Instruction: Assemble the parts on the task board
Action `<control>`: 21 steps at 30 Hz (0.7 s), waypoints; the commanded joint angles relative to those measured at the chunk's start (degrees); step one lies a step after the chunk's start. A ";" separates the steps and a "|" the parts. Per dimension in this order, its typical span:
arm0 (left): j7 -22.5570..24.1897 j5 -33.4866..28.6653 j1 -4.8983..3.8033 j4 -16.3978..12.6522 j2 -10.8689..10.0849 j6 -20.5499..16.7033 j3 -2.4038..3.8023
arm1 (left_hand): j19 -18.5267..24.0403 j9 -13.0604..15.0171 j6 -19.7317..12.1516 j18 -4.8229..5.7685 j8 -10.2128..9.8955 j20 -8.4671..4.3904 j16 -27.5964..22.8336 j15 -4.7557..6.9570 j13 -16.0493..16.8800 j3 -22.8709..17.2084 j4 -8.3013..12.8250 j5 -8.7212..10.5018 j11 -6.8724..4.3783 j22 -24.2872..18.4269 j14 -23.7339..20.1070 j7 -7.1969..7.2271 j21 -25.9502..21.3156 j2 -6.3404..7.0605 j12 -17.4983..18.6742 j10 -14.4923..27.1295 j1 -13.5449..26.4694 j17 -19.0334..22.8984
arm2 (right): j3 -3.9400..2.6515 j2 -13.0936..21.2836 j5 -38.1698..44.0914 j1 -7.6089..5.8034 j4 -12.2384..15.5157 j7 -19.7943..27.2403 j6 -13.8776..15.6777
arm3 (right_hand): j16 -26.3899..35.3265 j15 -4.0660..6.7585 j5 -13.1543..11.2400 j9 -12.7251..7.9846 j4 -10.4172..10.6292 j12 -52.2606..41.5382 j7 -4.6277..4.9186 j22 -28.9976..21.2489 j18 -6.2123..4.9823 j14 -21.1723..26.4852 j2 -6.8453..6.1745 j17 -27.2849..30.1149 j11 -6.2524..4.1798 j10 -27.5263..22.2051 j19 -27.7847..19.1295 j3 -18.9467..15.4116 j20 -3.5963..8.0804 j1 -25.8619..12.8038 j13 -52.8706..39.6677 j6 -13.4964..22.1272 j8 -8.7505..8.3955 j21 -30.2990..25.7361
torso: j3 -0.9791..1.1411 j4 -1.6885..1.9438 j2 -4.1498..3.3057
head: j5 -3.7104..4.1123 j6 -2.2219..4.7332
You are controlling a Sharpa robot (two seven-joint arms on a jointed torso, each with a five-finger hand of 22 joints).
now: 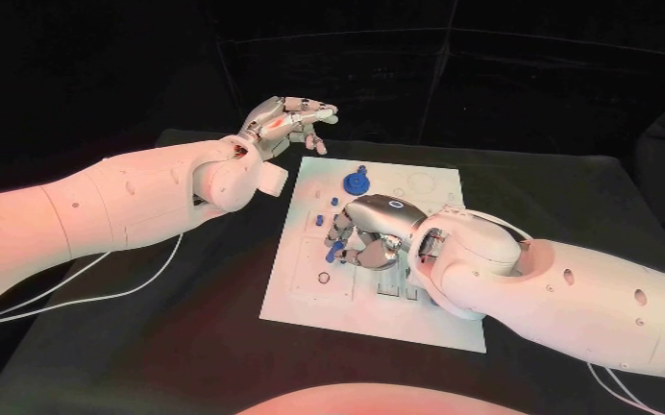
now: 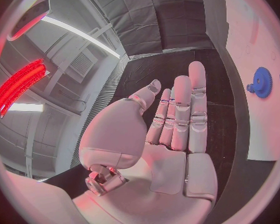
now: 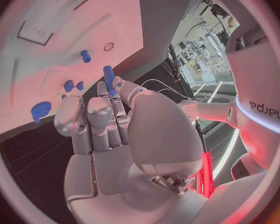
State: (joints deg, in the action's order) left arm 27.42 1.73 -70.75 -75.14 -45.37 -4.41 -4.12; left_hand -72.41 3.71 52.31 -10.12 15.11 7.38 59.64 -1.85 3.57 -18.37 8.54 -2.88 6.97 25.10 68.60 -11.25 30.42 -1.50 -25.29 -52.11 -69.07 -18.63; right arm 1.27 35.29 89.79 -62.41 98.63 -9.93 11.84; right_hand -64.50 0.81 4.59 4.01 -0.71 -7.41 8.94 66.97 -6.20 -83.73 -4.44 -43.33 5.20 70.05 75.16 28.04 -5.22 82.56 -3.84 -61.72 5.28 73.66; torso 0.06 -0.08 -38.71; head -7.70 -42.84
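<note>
head view: the black table (image 1: 166, 338) was seen spread under everything, and the white board (image 1: 416, 324) was laid on its middle, slightly turned. the left hand (image 1: 284, 119) was held up off the table beyond the board's far left corner, its fingers stretched out and nothing carried in it; in the left wrist view the same fingers (image 2: 182, 109) were shown straight and side by side, with the dark curtain behind them. the right hand (image 1: 372, 234) was lowered over the left middle of the board, its fingers curled down. a blue gear (image 1: 357, 183) was seated near the board's far edge, and a few small blue pieces (image 1: 320, 220) were scattered just beside the right hand.

in the right wrist view a blue peg (image 3: 108, 77) was seen pinched upright at the fingertips (image 3: 120, 86), above the board. the step in hand was judged to be the seating of that peg in a hole. for this to be done well, the peg should be kept square to the board, brought over its hole before any downward push, and lowered slowly, so that the loose pieces nearby are not knocked. which hole was meant could not be told.
</note>
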 commanded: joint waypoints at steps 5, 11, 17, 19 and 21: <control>0.30 -0.18 -0.12 -0.02 0.37 0.60 0.06 | 0.09 0.07 -0.03 -0.31 -0.21 -0.07 0.09 -0.01 0.03 0.12 0.10 -0.13 0.13 -0.07 -0.46 0.02 -0.34 -0.56 0.38 -0.22 -0.17 0.09 | -0.04 -1.98 3.04 0.69 -1.39 1.18 -3.51 | -0.25 -0.35 0.38 -0.03 -0.08 0.27 0.16 0.03 0.74 0.00 -0.19 0.05 -0.72 0.82 0.09 0.31 -0.38 -0.60 -0.06 0.03 -0.34 0.27 | -0.01 0.11 0.00 | -0.05 -0.32; 0.25 -0.18 -0.12 0.05 0.54 0.63 0.06 | 0.09 0.07 -0.03 -0.31 -0.21 -0.07 0.09 -0.01 0.03 0.12 0.10 -0.13 0.13 -0.07 -0.46 0.02 -0.34 -0.56 0.38 -0.22 -0.17 0.09 | -0.04 -3.15 4.46 0.91 -2.39 0.68 -5.34 | -0.21 -0.37 0.59 -0.01 -0.09 0.34 0.15 -0.04 0.72 0.06 -0.27 0.19 -0.74 0.89 -0.01 0.32 -0.41 -0.81 -0.08 -0.03 -0.32 0.23 | -0.03 0.03 0.02 | -0.23 -0.40; 0.24 -0.18 -0.12 0.05 0.50 0.59 0.06 | 0.09 0.07 -0.03 -0.31 -0.21 -0.07 0.09 -0.01 0.03 0.12 0.10 -0.13 0.13 -0.07 -0.46 0.02 -0.34 -0.56 0.38 -0.22 -0.17 0.09 | -0.04 -3.97 4.85 1.10 -3.08 0.67 -6.65 | -0.25 -0.37 1.00 0.01 -0.05 0.44 0.12 -0.02 0.71 0.12 -0.39 0.23 -0.75 1.01 -0.08 0.26 -0.44 -1.21 -0.11 -0.08 -0.32 0.24 | -0.03 0.02 0.02 | -0.24 -0.50; 0.23 -0.18 -0.12 0.05 0.53 0.61 0.06 | 0.09 0.07 -0.03 -0.31 -0.21 -0.07 0.09 -0.01 0.03 0.12 0.10 -0.13 0.13 -0.07 -0.46 0.02 -0.34 -0.56 0.38 -0.22 -0.17 0.09 | -0.04 -4.16 4.91 1.17 -3.22 0.59 -7.16 | -0.25 -0.37 1.05 0.02 -0.05 0.45 0.11 -0.04 0.70 0.13 -0.37 0.24 -0.75 1.03 -0.10 0.27 -0.45 -1.25 -0.11 -0.10 -0.31 0.23 | -0.04 0.06 0.02 | -0.23 -0.53; 0.22 -0.18 -0.12 0.07 0.56 0.62 0.06 | 0.09 0.07 -0.03 -0.31 -0.21 -0.07 0.09 -0.01 0.03 0.12 0.10 -0.13 0.13 -0.07 -0.46 0.02 -0.34 -0.56 0.38 -0.22 -0.17 0.09 | -0.04 -4.30 5.13 1.22 -3.32 0.45 -7.54 | -0.25 -0.37 1.13 0.02 -0.04 0.47 0.10 -0.05 0.69 0.14 -0.35 0.26 -0.76 1.07 -0.12 0.28 -0.45 -1.30 -0.12 -0.13 -0.30 0.22 | -0.03 0.09 0.02 | -0.29 -0.58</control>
State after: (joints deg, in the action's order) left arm 27.41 1.73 -70.76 -75.04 -44.90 -4.39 -4.12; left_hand -72.41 3.71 52.31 -10.12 15.11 7.38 59.64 -1.86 3.57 -18.37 8.54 -2.88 6.97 25.11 68.60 -11.25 30.42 -1.50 -25.29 -52.11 -69.07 -18.64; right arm 1.25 31.08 93.79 -61.15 95.31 -9.50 6.34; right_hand -64.50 0.82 5.53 4.01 -0.71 -7.09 8.94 66.96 -6.21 -83.73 -4.73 -43.14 4.70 70.55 75.16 28.04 -5.22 81.76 -3.91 -61.71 5.28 73.66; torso 0.04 -0.04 -38.69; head -7.99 -43.38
